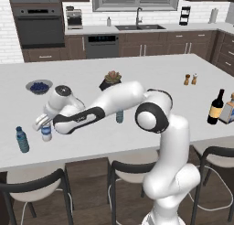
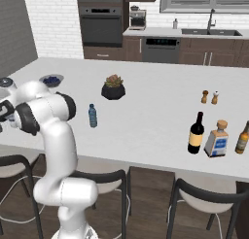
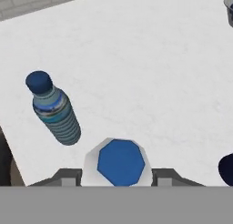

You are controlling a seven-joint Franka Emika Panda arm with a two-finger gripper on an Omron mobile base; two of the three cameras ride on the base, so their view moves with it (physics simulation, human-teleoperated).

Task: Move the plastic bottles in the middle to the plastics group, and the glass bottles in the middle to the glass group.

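the gripper [image 3: 119, 175] is clamping a small blue-capped water bottle [image 1: 46, 131] upright at the counter [image 1: 151, 77] edge, near the plastics-group bottle [image 1: 22, 139]; releasing it tilted is risking toppling it into that neighbour.

**Bystanders on the island**

A bowl [image 1: 39, 86] of blueberries sits at the far left of the counter [image 1: 151, 73], a potted succulent [image 1: 110, 79] near its middle. Two shakers [image 1: 190, 79] stand side by side toward the right. A square bottle [image 2: 217, 139] stands near the right edge. Stools [image 1: 130, 171] line the near side.
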